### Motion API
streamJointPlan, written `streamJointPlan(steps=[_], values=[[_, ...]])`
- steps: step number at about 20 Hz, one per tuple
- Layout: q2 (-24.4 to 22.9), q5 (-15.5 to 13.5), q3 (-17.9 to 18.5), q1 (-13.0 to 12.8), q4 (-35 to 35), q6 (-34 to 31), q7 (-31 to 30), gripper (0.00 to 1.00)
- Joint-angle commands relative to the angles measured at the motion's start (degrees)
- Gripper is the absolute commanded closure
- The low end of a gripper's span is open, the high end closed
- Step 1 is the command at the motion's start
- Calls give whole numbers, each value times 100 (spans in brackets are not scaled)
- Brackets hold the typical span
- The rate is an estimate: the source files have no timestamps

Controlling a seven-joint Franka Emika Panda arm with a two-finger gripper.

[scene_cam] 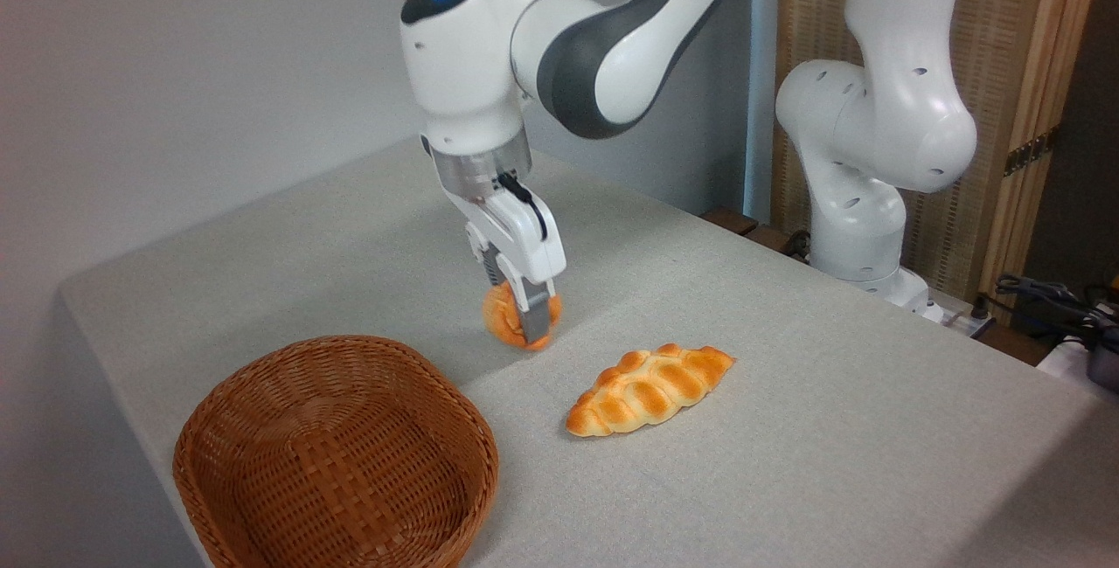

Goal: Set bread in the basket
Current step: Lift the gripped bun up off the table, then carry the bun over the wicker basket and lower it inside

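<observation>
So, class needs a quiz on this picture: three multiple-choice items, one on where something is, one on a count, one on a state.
1. Where is the braided loaf relative to the basket?
A. Inside it
B. To its right, on the table
C. Behind the arm

2. How many bread items are in view?
A. One
B. Two
C. Four

3. What is the gripper doing?
A. Hanging open and apart
B. Resting in the basket
C. Closed around the bun

Answers:
1 B, the loaf lies on the cloth right of the basket.
2 B, one bun plus one loaf.
3 C, fingers flank the bun on both sides.
</observation>
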Motion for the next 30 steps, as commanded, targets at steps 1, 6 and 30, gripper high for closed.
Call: streamJointPlan(steps=[1,6,30], values=[[146,91,76,23,978,-44,62,76],[771,705,199,32,2350,-448,35,76],[2907,1814,-153,23,4013,202,-518,0]])
